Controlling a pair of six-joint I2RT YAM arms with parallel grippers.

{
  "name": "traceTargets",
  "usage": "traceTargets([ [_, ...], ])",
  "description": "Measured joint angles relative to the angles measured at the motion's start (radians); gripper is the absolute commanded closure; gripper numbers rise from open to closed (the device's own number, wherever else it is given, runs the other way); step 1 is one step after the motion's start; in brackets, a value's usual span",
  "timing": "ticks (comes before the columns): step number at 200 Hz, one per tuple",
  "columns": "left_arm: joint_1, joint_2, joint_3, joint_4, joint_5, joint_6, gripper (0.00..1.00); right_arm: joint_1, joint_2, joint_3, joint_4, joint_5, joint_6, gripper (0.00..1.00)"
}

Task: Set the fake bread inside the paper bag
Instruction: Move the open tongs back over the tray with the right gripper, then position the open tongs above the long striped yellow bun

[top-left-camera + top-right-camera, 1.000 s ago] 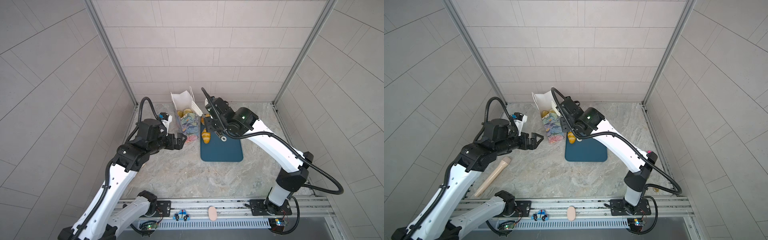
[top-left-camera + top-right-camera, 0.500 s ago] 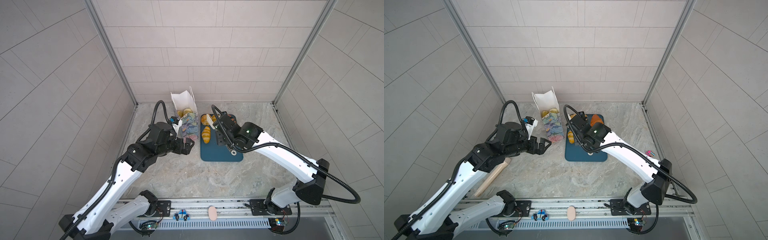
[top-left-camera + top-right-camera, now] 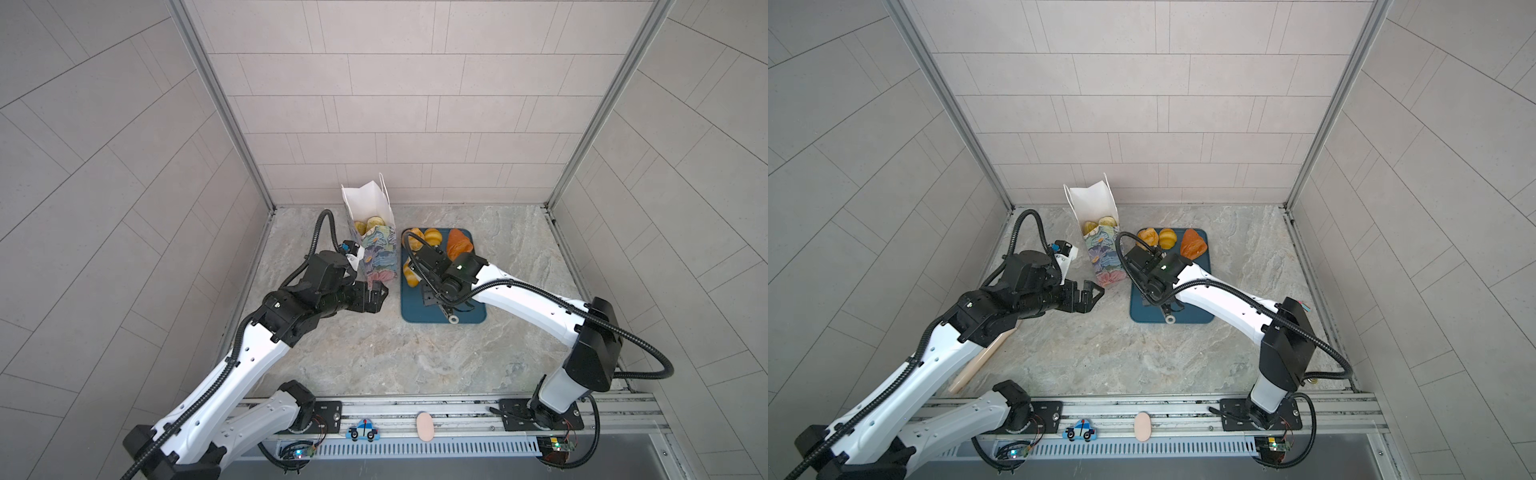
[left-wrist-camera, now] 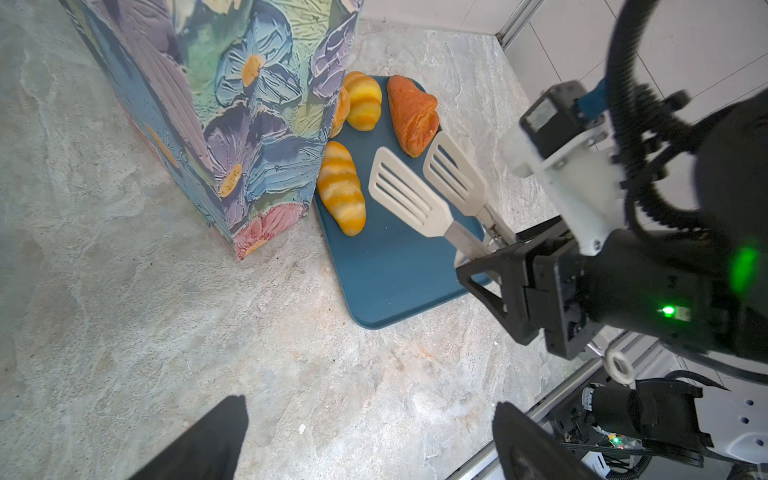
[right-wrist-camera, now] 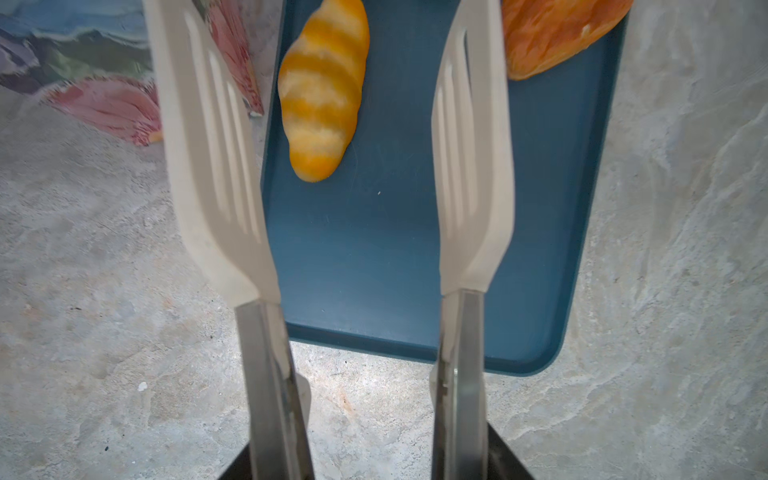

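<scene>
In both top views we look straight down into the paper bag (image 3: 371, 208), standing upper centre near the back wall, and spot yellow rolls (image 3: 370, 225) lying inside, something neither wrist view gives us. The left wrist view answers with the bag's flowered side and the right gripper (image 4: 494, 266) clenched on the handles of white tongs (image 4: 409, 193), blades apart, nothing between them. The left gripper (image 3: 1090, 296) hangs released, jaws wide, just beside the bag's foot. On the blue tray (image 3: 471, 316), right of the bag, more fake bread lies: a striped roll (image 5: 322, 91), two yellow pieces (image 3: 433, 237), an orange-brown wedge (image 3: 458, 244).
</scene>
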Motion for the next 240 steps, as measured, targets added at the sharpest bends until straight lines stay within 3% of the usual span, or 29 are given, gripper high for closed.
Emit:
traceTargets([
  [126, 0.000, -0.005, -0.126, 0.046, 0.000, -0.037, 0.00, -0.001, 0.156, 0.000, 0.059, -0.070, 0.020, 0.38],
  [240, 0.002, -0.012, -0.132, 0.044, -0.010, -0.034, 0.00, -0.054, 0.243, 0.061, 0.046, -0.075, 0.002, 0.44],
])
